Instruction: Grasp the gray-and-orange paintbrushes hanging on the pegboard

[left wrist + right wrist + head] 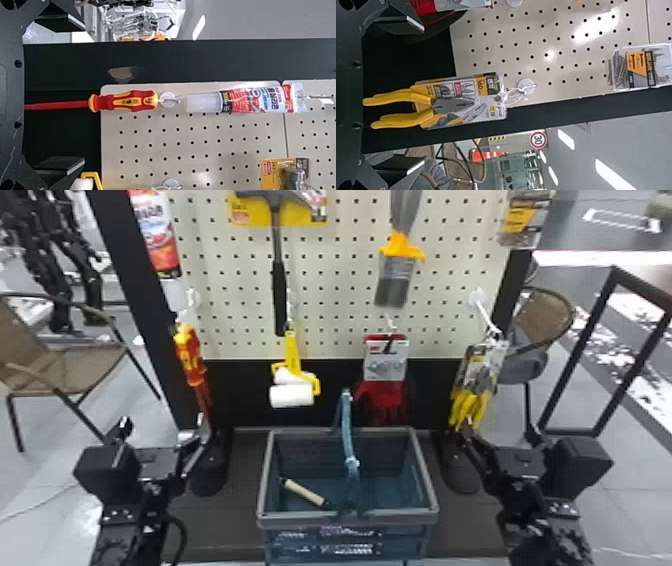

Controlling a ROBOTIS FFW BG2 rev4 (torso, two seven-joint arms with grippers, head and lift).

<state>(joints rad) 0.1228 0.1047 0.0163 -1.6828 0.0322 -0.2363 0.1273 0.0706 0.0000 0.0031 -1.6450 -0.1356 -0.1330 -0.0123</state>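
The paintbrush (395, 282) hangs bristles-down on the pegboard (335, 290), right of centre, its gray handle (406, 212) running up past the orange collar (400, 247). Whether a second brush lies behind it, I can't tell. The right pincer (499, 425) is spread wide and empty, low and to the brush's right; the left pincer (162, 421), also wide and empty, waits on the far side of the basket (347, 516).

The step now looks like a reach with the right. Back off the yellow-handled pliers (403, 97) first — they hang straight ahead of that pincer — then rise and swing inward, over the red gloves (385, 397). Square the fingers to the brush, one each side, and grip firm handle, since bristles would likely give. Lift before pulling outward — a straight tug could snag the hook.
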